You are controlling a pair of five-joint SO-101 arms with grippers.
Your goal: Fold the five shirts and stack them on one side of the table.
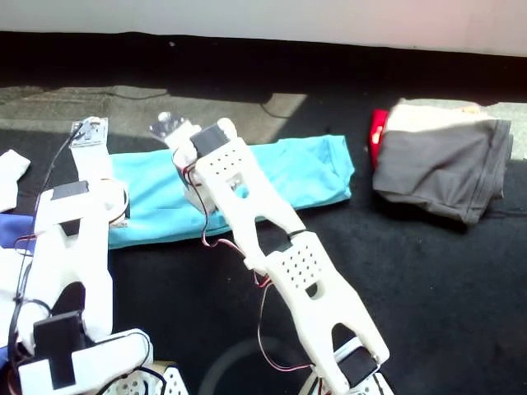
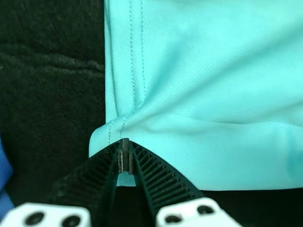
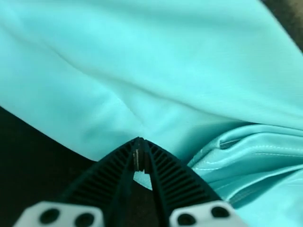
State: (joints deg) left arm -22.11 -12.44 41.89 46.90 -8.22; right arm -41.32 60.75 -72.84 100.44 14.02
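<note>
Turquoise shirt (image 1: pixel 305 169) lies on the table (image 1: pixel 428 280) as a long strip, its long axis left-right in the high view. Left hand (image 2: pixel 124 151) is just over its hemmed corner and right hand (image 3: pixel 138 158) is over its edge (both shut and empty). The high view adds a folded grey shirt (image 1: pixel 445 164), well apart from it.

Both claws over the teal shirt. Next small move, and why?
Probably open both and lower them to the cloth. The left claw and right claw are each shut and empty over an edge of the shirt, so they need to grip it to start the fold.
</note>
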